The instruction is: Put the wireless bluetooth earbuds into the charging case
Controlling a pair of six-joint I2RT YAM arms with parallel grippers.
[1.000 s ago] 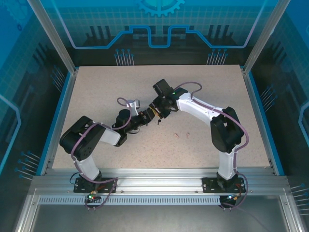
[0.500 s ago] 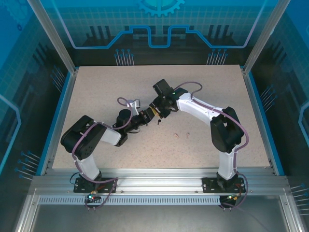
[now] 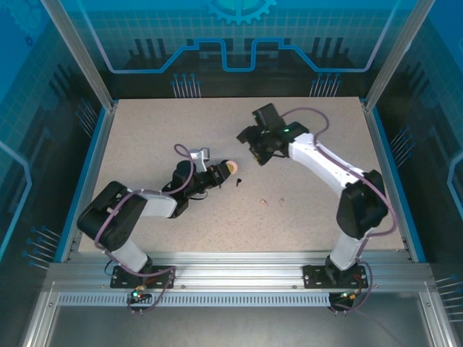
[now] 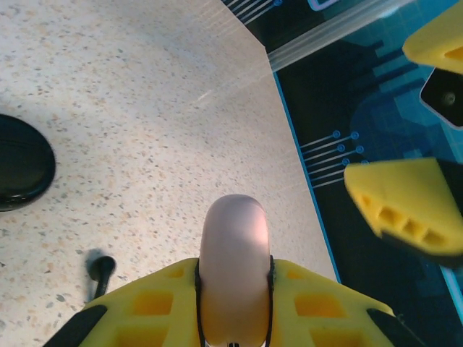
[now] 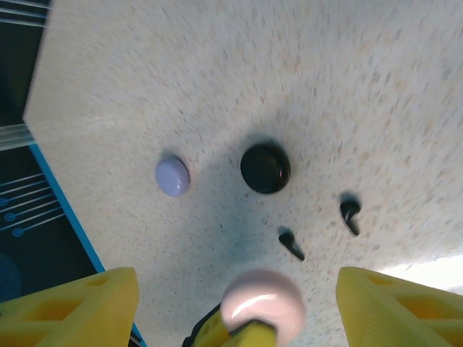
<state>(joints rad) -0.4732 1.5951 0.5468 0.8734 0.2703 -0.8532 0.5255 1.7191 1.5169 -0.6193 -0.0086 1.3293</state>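
Left jaws pinch pink case (image 4: pixel 233 253); right jaws spread, hovering just right of it. Pink earbuds (image 3: pixel 265 202) lie loose on worktop (image 3: pixel 145 130), near-right of pink case. I'd keep it steady, let right jaws open it first.

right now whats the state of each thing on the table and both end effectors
pink case: closed, clamped
black case: closed, flat on table
lilac case: closed, flat on table
two black earbuds: loose on table, outside any case
two pale pink earbuds: loose on table
left end effector: shut on pink case
right end effector: open, empty
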